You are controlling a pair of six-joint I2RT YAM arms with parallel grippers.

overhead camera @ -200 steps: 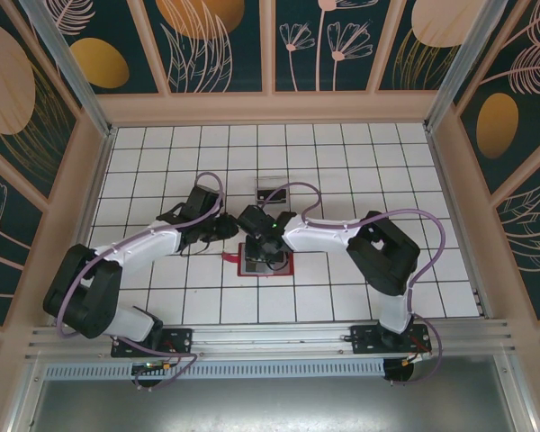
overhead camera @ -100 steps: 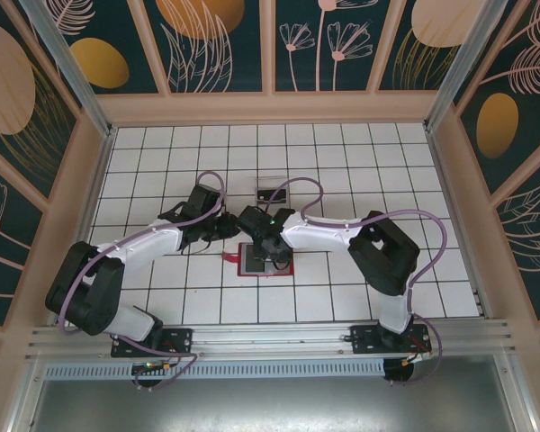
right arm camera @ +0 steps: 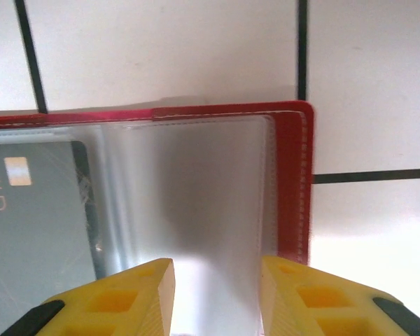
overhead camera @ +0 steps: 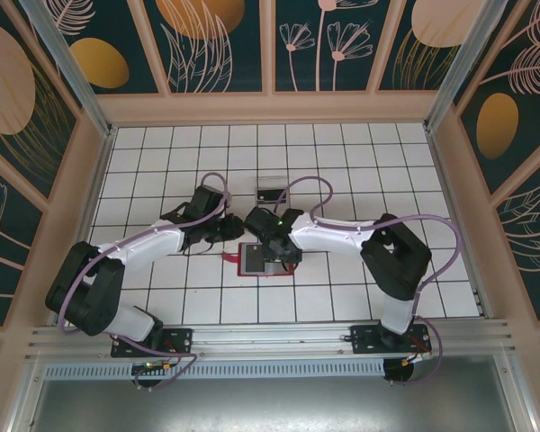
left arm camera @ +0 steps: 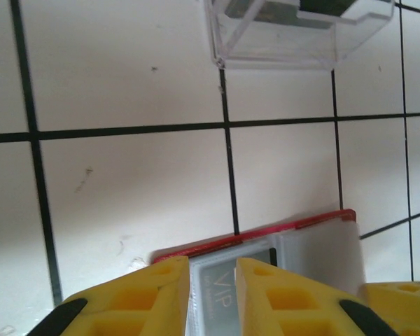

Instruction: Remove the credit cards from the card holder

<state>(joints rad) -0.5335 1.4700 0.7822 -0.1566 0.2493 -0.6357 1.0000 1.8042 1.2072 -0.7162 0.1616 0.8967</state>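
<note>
Card holder (right arm camera: 294, 182) open on the tiled counter (right arm camera: 161, 49); credit card (right arm camera: 35, 231) lettered "VIP". Right claw (right arm camera: 215, 271) parted over its clear pocket (right arm camera: 189, 182), left claw (left arm camera: 212, 271) narrowly parted at its edge.

Both arms converge on the card holder (overhead camera: 250, 261) at mid-table (overhead camera: 162, 153), clear box (overhead camera: 272, 190) just behind; the table's far edge and far corners are unobstructed.

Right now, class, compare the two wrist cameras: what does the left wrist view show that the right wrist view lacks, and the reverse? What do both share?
Left wrist view: the clear plastic box beyond the left gripper. Right wrist view: the card's gold chip. Both: the red card holder on white tiles, and the grey VIP card inside it.
</note>
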